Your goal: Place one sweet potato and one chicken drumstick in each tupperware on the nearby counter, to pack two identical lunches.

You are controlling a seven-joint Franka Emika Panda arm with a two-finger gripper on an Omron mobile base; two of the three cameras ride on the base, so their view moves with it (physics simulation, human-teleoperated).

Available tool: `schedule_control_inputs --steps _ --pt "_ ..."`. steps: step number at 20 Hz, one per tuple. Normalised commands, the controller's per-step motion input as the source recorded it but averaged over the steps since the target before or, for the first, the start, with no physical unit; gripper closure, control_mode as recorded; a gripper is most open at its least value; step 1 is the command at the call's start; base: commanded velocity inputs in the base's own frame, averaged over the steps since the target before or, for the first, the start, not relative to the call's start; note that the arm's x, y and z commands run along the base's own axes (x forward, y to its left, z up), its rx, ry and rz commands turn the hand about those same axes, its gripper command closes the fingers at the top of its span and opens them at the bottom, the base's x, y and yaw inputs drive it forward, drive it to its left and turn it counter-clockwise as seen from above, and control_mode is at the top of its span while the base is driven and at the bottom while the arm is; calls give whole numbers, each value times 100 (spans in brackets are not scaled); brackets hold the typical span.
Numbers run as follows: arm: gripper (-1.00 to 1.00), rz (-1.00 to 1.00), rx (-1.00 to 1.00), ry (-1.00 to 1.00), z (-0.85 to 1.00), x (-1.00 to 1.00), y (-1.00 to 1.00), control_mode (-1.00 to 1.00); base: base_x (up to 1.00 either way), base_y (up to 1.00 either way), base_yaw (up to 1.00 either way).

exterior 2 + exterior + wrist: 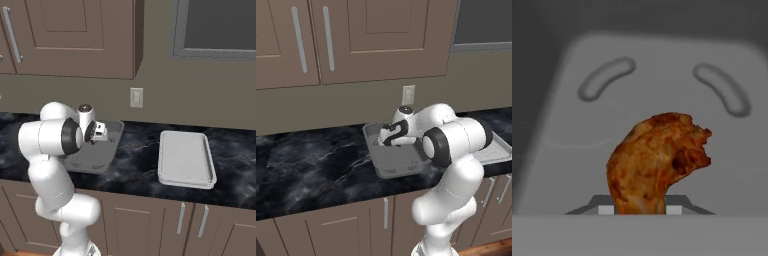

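Note:
A browned chicken drumstick [657, 160] hangs between my fingertips, with my gripper [639, 210] shut on its narrow end. Right below it lies the floor of the deep grey tupperware [662, 65], which shows two curved grooves. In the left base view my gripper [393, 141] points down into this tub [391, 172] on the black marble counter [306, 165]. From the right base view the gripper [102, 134] is over the same tub [95, 162]. The shallower whitish tupperware [185, 157] lies to the right with nothing in it. The sweet potato is out of view.
Taupe upper cabinets [376, 35] hang above the counter, and a wall outlet [136, 97] sits behind the tub. A dark panel [220, 25] is at the upper right. Lower cabinet doors with silver handles [202, 220] run under the counter edge.

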Motion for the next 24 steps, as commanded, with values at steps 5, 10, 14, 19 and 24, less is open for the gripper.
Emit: schedule_control_inputs --steps 5,10,14,19,24 --pt "100 0 0 3 -38 43 0 -100 0 0 0" --pt "-100 0 0 4 -34 46 0 -100 0 0 0" --pt "-100 0 0 0 11 17 0 -100 0 0 0" --pt "-100 0 0 -5 56 -8 0 -100 0 0 0" --pt "-100 -3 0 -11 53 -84 -2 -100 0 0 0"
